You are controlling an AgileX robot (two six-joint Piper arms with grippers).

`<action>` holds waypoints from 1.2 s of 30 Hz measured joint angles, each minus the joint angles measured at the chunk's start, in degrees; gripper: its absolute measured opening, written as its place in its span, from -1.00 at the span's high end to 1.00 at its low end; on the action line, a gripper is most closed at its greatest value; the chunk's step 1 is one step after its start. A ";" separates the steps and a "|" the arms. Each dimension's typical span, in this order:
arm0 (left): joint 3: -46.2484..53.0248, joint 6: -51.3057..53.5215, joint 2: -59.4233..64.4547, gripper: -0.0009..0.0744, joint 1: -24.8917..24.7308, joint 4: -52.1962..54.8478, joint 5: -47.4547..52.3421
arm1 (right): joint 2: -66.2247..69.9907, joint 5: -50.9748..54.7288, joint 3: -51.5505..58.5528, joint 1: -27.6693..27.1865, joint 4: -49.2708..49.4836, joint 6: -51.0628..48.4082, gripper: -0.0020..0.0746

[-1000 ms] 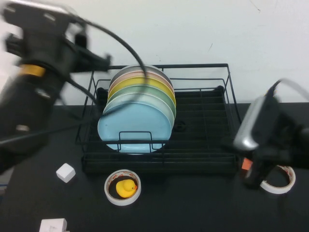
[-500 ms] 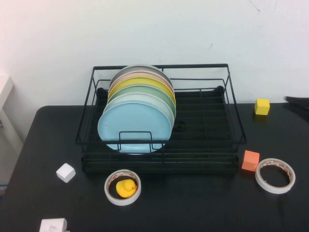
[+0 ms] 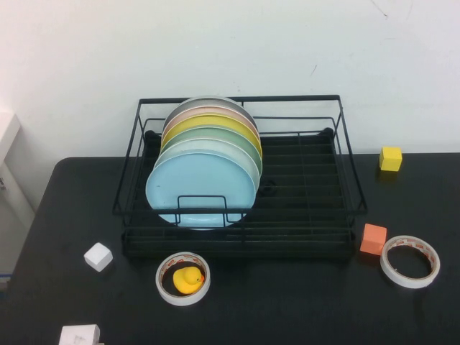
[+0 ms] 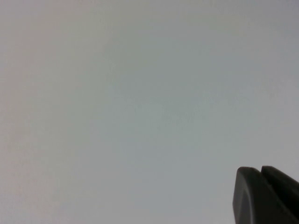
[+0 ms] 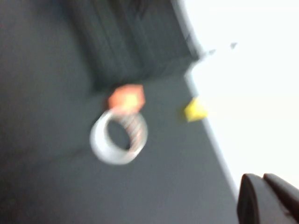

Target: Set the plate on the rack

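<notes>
The light sky-blue plate [image 3: 201, 188] stands upright at the front of a row of several plates in the left half of the black wire rack [image 3: 309, 188]. Neither arm shows in the high view. My left gripper [image 4: 259, 171] shows only in the left wrist view, shut and empty, facing a blank pale wall. My right gripper [image 5: 261, 178] shows only in the right wrist view, shut and empty, high above the table's right side, well away from the rack [image 5: 126, 42].
Before the rack lie a tape roll around a yellow duck [image 3: 183, 279], a white cube [image 3: 98, 256] and a white block [image 3: 79, 336]. To its right are an orange cube [image 3: 373, 238], a tape ring [image 3: 410, 260] and a yellow cube [image 3: 390, 158].
Both arms have pulled out of the high view; a second ago they hung blurred over the table's left and right sides. The plates and rack have not moved.
</notes>
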 joint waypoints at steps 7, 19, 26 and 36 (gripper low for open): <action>1.32 -5.15 -2.59 0.98 0.00 4.63 -0.09 | -3.42 9.97 4.37 0.00 -3.04 11.95 0.93; 3.51 -9.35 -2.74 0.98 0.00 7.73 -3.76 | -25.84 6.58 17.58 0.00 9.15 15.39 0.93; 3.90 -12.37 -3.26 0.98 0.00 9.18 -3.89 | -34.23 3.73 18.68 0.00 13.54 17.38 0.93; 3.90 -18.88 -5.42 0.98 0.00 20.99 2.93 | -34.81 3.27 18.68 0.00 19.50 19.97 0.94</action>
